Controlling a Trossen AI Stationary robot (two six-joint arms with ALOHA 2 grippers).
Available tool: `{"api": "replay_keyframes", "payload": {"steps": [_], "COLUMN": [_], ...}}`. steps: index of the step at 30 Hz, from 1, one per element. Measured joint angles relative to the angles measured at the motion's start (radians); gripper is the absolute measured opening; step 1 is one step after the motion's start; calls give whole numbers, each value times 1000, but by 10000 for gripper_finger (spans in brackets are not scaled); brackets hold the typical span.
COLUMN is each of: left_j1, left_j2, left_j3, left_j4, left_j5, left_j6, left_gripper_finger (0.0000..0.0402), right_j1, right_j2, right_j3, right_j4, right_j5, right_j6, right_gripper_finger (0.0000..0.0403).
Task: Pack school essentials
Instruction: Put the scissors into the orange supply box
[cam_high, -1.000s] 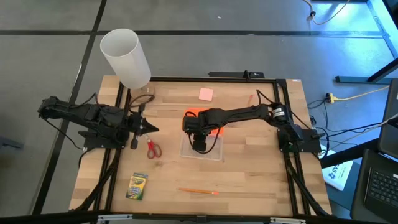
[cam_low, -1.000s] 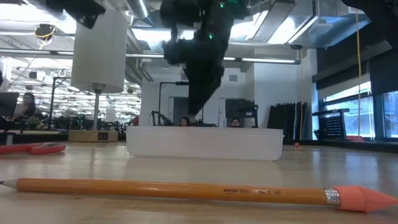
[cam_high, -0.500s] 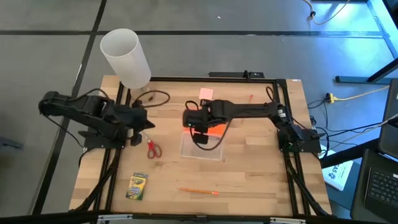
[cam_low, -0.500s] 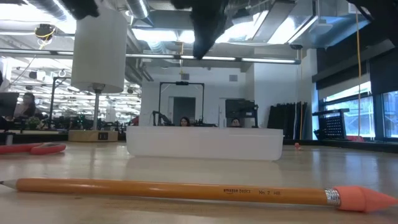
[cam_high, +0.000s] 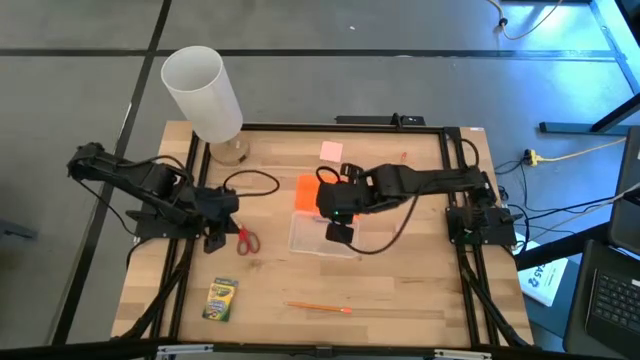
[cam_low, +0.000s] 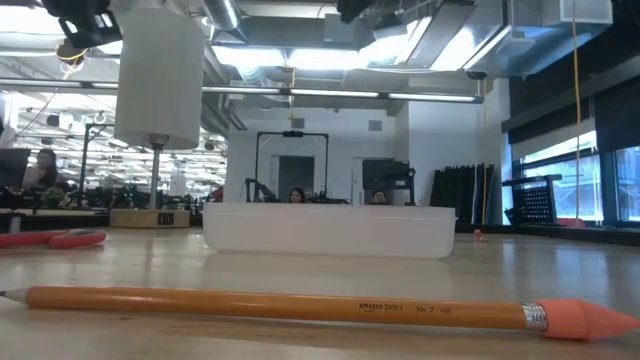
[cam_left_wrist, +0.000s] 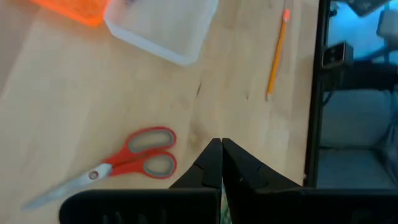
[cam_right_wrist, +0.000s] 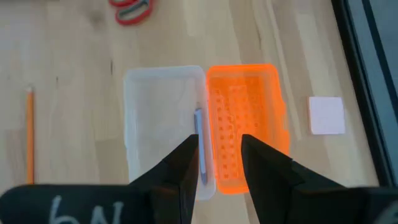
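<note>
Scissors (cam_high: 247, 240) – left of centre, flat on table (cam_high: 400, 290) | left gripper (cam_high: 213, 242) clenched empty just beside them | right gripper (cam_high: 339, 232) parted, empty, over clear box (cam_high: 310, 238) | you'd judge them stiff, thin – pinch the red handles.

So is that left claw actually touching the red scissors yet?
Apart. The left wrist view shows the left gripper, fingers shut, with bare wood between its tips and the red-handled scissors.
</note>
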Motion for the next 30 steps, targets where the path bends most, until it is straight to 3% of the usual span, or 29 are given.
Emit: {"api": "replay_keyframes", "payload": {"steps": [21,30], "left_j1": [-75,-67], "left_j2": [60,111], "left_j3": [-1,-1], "left_j4": [7,20], "left_j5": [22,-11], "left_j6": [-171,-68], "left_gripper_finger": [0,0], "right_j1": [88,88], "right_j2": [-1,-1], "right_j3": [-2,-2], "right_j4": [34,50], "right_j5": [-28,-27], "right_j6": [4,6], "right_gripper_finger": [123,123]}}
